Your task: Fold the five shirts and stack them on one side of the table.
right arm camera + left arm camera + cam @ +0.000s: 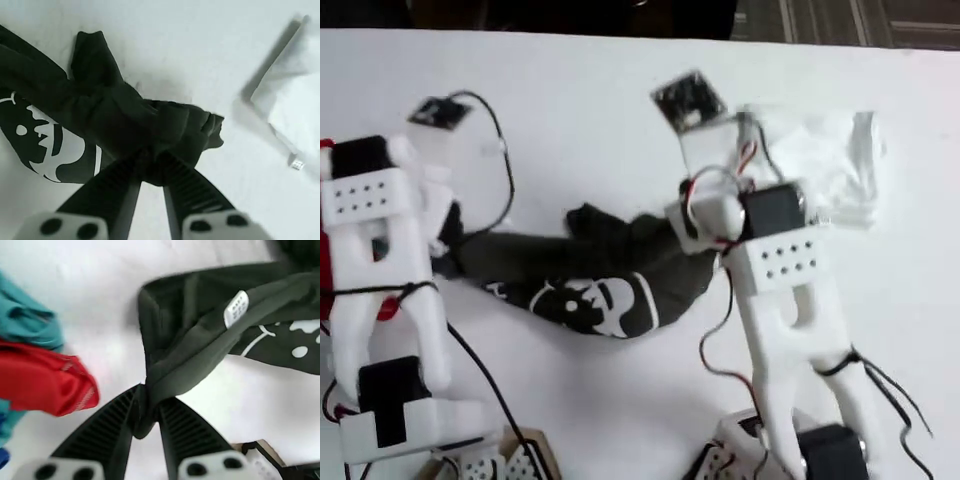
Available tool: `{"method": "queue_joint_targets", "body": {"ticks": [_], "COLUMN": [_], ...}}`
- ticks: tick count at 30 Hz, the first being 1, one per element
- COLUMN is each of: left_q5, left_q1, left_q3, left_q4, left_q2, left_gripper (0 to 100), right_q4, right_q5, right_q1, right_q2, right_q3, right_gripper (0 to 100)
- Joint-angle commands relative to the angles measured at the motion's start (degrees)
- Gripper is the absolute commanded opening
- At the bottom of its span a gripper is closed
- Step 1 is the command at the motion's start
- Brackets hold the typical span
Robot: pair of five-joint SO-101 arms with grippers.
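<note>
High view: a dark shirt (590,275) w/ a white print (590,305) is seen stretched across the middle of the table (570,100), strung between the two arms. The left arm (380,250) is placed at one end of it, the right arm (775,270) at the other. Just beyond the right arm, a pale folded bundle (820,165) is laid flat; it is prob. a white shirt, though the glare makes that hard to confirm.

Left wrist view: the left gripper (146,415) is shown w/ its jaws pinched together on a bunched edge of the dark shirt, cloth squeezed between the ribbed pads. A small white label (236,309) is turned outward on a fold. A red shirt (45,385) is heaped near the gripper, w/ a teal shirt (25,322) touching it on the far side.

Right wrist view: the right gripper (149,167) is likewise clamped on a gathered wad of the dark shirt, jaws nearly closed around it. The print is spread on the table to one side; the pale bundle is seen apart from the shirt.
</note>
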Motion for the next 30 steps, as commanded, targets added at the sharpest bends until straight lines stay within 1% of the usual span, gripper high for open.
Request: {"method": "queue_joint_targets", "body": {"ticks": [1,5,10,13,15,18,20,22,23,27,30], "left_q5": [-0.1,-0.3,-0.4,-0.4,-0.4,-0.4,-0.4,-0.4,-0.4,-0.4,-0.4], "left_q1": [0.9,0.9,0.9,0.9,0.9,0.9,0.9,0.9,0.9,0.9,0.9], "left_q3": [6.0,12.8,19.6,22.9,24.0,24.0,23.8,23.8,23.8,23.9,24.3], "left_q4": [-4.9,-8.1,-12.0,-13.6,-14.5,-14.8,-14.8,-15.1,-15.1,-15.1,-15.0], "left_q2": [-0.3,-0.3,-0.3,-0.3,-0.3,-0.3,-0.4,-0.4,-0.4,-1.3,-4.6], "left_gripper": [3,3,3,3,3,3,3,3,3,3,3], "right_q4": [-9.3,-15.3,-20.7,-23.5,-25.3,-26.5,-25.7,-21.6,-18.9,-8.8,-6.3], "right_q5": [0.0,0.0,0.0,2.9,4.4,5.7,7.2,7.8,7.8,7.6,7.6], "right_q1": [0.6,0.6,0.6,0.7,1.8,6.0,8.4,10.2,10.5,10.2,9.9], "right_q2": [-5.2,-5.5,-5.5,-5.5,-5.5,-6.0,-6.5,-7.8,-8.7,-14.1,-17.8], "right_q3": [14.8,24.6,32.6,36.6,38.8,39.4,38.2,35.3,33.4,25.1,20.0], "right_gripper": [1.8,1.8,1.8,1.8,1.8,1.8,1.8,2.4,4.4,17.9,19.2]}}
